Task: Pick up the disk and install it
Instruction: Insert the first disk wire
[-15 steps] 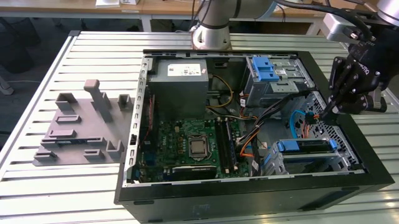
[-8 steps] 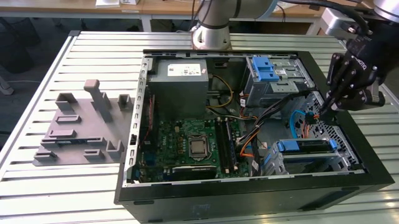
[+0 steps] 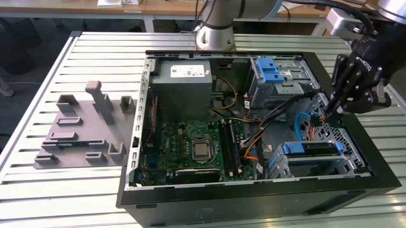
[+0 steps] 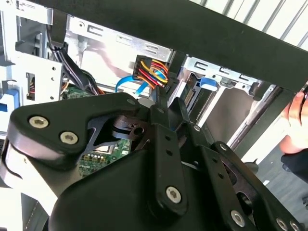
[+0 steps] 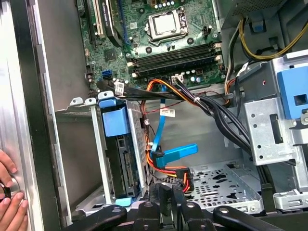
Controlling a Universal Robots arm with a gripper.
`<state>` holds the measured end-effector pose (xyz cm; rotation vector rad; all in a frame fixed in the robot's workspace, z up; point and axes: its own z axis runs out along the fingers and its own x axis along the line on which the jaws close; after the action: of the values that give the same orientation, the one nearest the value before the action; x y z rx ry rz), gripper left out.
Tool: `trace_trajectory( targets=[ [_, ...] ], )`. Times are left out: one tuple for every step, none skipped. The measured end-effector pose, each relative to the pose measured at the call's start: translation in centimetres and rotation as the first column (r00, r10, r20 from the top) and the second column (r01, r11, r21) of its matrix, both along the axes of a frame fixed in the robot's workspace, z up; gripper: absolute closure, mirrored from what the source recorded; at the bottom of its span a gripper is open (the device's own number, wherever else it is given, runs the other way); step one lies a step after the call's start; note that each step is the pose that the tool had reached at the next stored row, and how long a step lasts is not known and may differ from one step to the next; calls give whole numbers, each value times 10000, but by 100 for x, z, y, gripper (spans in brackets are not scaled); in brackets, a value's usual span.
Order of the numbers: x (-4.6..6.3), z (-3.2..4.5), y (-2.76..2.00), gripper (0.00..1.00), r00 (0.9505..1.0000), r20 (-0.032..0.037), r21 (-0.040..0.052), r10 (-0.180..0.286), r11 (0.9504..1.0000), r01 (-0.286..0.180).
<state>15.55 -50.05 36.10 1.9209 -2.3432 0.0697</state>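
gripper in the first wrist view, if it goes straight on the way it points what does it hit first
Most likely the red, yellow and black power connector with the blue data cable plug just beyond the gripper, above the perforated drive bay floor. Depth is unclear.

The disk [image 5: 118,159] in its blue carrier stands edgewise in the drive cage [image 5: 96,144], beside a blue cable connector [image 5: 175,153].

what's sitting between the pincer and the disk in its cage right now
In the first wrist view, orange, red and blue cables hang between the pincer and the disk, which stands in its cage.
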Motion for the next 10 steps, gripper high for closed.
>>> trace_trajectory(
  targets=[
    [2,-7,2,75,10000,-11,-9,0,10000,0],
    [5,-14,4,75,10000,-21,-12,0,10000,0],
    [8,-20,8,75,10000,-30,-12,0,10000,0],
    [10,-26,11,75,10000,-39,-12,0,10000,0],
    [13,-31,15,75,10000,-47,-11,0,10000,0],
    [16,-36,18,75,10000,-57,-10,0,10000,0],
    [19,-39,22,75,10000,-64,-11,0,10000,0],
    [20,-43,24,75,10000,-68,-17,0,10000,0],
    [21,-47,25,75,10000,-69,-38,-1,10000,1],
    [22,-51,26,75,10000,-70,-69,-1,10000,1]
  ],
)
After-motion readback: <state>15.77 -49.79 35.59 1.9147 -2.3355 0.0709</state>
